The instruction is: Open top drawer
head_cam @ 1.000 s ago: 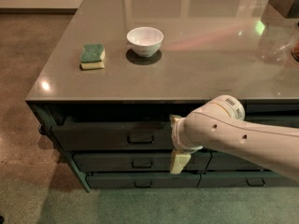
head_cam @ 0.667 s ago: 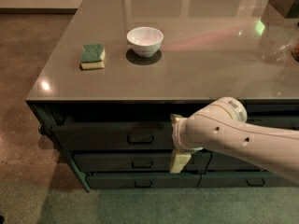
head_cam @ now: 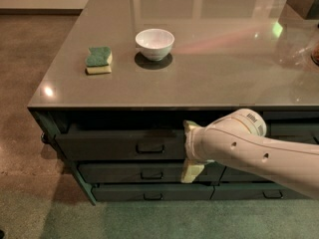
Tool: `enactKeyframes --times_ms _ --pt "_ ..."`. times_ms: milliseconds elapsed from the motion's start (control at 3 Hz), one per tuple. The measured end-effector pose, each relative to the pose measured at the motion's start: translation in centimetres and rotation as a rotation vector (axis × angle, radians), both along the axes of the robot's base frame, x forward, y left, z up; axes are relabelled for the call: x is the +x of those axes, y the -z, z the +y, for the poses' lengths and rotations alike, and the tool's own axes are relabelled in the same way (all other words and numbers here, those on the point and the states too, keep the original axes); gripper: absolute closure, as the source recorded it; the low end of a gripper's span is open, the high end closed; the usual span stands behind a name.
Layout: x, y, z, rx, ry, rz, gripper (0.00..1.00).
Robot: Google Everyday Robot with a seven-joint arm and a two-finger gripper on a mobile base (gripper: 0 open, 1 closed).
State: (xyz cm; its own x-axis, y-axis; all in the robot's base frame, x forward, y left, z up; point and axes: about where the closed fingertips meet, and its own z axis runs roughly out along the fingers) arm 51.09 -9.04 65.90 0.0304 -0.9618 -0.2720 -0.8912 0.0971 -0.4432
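The top drawer (head_cam: 119, 144) is the wide dark grey-green front just under the counter edge, with a small dark loop pull (head_cam: 150, 147) at its centre. Its front stands slightly forward of the cabinet frame, with a dark gap above it. My gripper (head_cam: 191, 149) is at the right end of this drawer front, to the right of the pull, at the end of my white arm, which reaches in from the right. The arm hides the drawer's right edge.
Two lower drawers (head_cam: 144, 173) sit under the top one, and a narrower stack (head_cam: 294, 131) lies behind my arm on the right. On the grey counter (head_cam: 209, 73) are a white bowl (head_cam: 155, 43) and a green-and-yellow sponge (head_cam: 99, 59). Dark objects stand at the far right.
My arm has shifted very slightly down and right. The gripper stays at the drawer front's right end, and the drawer front has not visibly moved.
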Motion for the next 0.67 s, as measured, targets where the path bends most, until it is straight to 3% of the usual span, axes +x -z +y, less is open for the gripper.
enactKeyframes --times_ms 333,667 --pt "0.5 1.2 0.1 -0.004 0.000 0.021 0.00" --pt "1.4 4.7 0.7 -0.010 -0.018 0.084 0.00"
